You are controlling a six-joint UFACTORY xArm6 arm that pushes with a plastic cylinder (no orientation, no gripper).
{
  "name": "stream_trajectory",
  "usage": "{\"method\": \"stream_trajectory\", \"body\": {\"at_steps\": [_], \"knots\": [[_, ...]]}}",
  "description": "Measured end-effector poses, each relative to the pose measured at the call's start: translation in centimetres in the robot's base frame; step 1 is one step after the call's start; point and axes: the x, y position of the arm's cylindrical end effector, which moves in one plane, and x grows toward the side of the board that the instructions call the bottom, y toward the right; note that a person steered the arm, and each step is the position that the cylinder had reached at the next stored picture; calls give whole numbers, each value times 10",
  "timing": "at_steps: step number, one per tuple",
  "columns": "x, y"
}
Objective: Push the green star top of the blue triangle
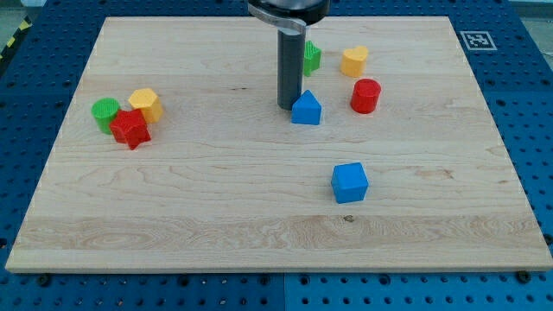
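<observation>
Seven blocks counted: green 2, blue 2, red 2, yellow 2 would be eight; recount gave green star [311, 57], green cylinder [105, 111], blue triangle [306, 109], blue cube [349, 182], red cylinder [365, 96], red star [130, 129], two yellow [353, 60] [146, 104]: eight. Wooden board [216, 199] lay on blue pegboard [531, 104]. Star sat half hidden behind the rod, directly above the triangle; orientation unreadable. My tip [288, 106] stood beside the triangle's left edge, holding nothing.

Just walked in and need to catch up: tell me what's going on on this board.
The arm's rod is pushing blocks on a wooden board. My tip sits just left of the blue triangle, close to or touching it. The green star lies above the triangle, partly hidden behind the rod. A red cylinder and a blue cube sit apart.
</observation>
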Motion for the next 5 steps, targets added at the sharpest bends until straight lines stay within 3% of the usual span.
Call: {"method": "stream_trajectory", "body": {"at_steps": [1,2,3,5], "knots": [[-48,-34],[-120,-24],[-143,19],[-111,33]]}}
